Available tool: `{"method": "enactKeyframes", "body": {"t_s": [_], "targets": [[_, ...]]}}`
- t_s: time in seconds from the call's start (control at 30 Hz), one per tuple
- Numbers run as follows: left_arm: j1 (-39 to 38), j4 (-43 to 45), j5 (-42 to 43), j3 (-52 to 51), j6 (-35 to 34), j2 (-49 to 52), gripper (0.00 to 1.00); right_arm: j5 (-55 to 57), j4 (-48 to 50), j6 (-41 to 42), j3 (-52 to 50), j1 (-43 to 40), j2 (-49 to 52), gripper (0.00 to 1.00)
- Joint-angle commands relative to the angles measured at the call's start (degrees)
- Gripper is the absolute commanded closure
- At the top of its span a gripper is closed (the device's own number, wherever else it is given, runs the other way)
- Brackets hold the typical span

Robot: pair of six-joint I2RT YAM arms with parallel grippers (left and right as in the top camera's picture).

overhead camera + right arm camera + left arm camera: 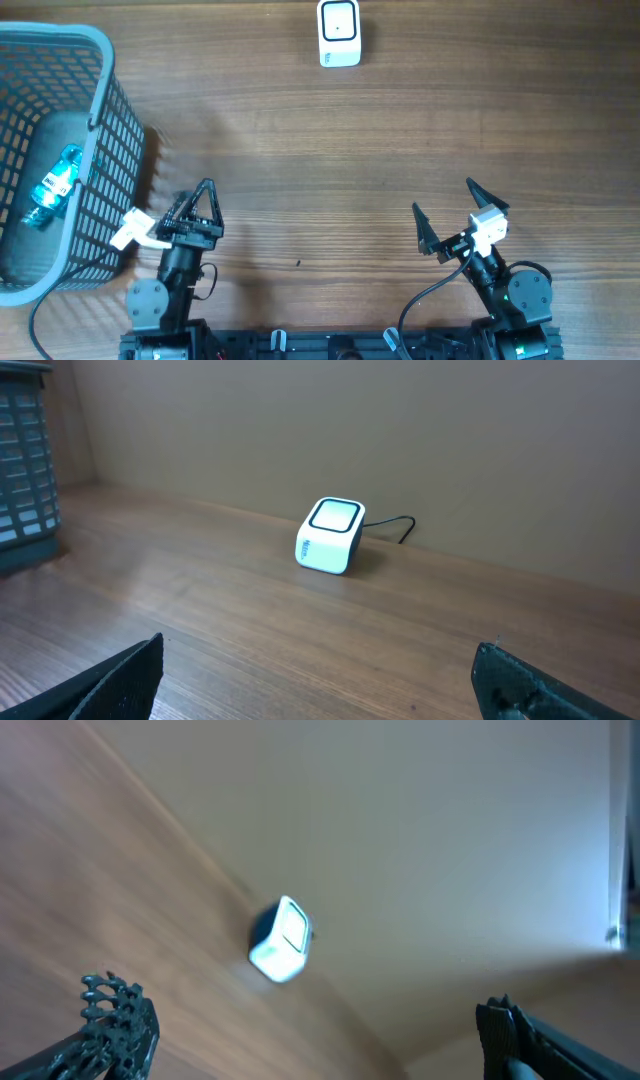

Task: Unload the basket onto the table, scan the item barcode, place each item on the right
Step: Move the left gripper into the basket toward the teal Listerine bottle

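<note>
While both arms are sitting at the near edge of the table, the bottle is lying on its side on the floor of the basket, close to the basket's right wall.

1. Orientation. The bottle's long axis is running diagonally across the basket floor, from the near-left toward the far-right. The slimmer, bluer end appears to be pointing at the far-right, but the bottle is showing too small to confirm which end is carrying the cap.

2. Position relative to the grippers. The left gripper is hovering outside the basket, just beside its right wall, which is separating it from the bottle. The right gripper is hovering well apart from the basket, further to the right. Neither gripper is touching the bottle.

3. Gripper state. Both grippers are standing with their fingers spread wide and are grasping nothing. Each wrist view is showing one fingertip at either lower corner with bare table between.

4. Markings. The bottle's white label is carrying dark print that is too small to read. The scanner, standing well apart from the basket toward the far-right, is showing a small mark on its side that is also illegible. A dark cable is leaving its rear.
</note>
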Motion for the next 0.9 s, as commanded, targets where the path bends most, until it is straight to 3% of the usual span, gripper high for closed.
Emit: {"method": "enactKeyframes", "body": {"t_s": [0.0,0.1,0.33,0.73,0.87], "targets": [[-0.46,-5.31,5.35,7.91,2.6,0.59,0.01,1.01,0.15,0.11,-0.35,-0.17,-0.68,0.0],[-0.44,-14.84,1.51,19.87,10.36,3.54,0.01,1.01,0.15,0.11,-0.35,-0.17,-0.68,0.0],[-0.44,-34.07,-16.17,47.21,17.0,16.52,0.01,1.01,0.15,0.09,-0.35,-0.17,-0.68,0.0],[-0.17,-73.24,-45.11,109.11,28.48,60.87,0.0,1.01,0.15,0.09,-0.35,-0.17,-0.68,0.0],[1.79,-81.48,-49.13,125.96,34.47,73.66,0.0,1.01,0.15,0.11,-0.35,-0.17,-0.68,0.0]]}}
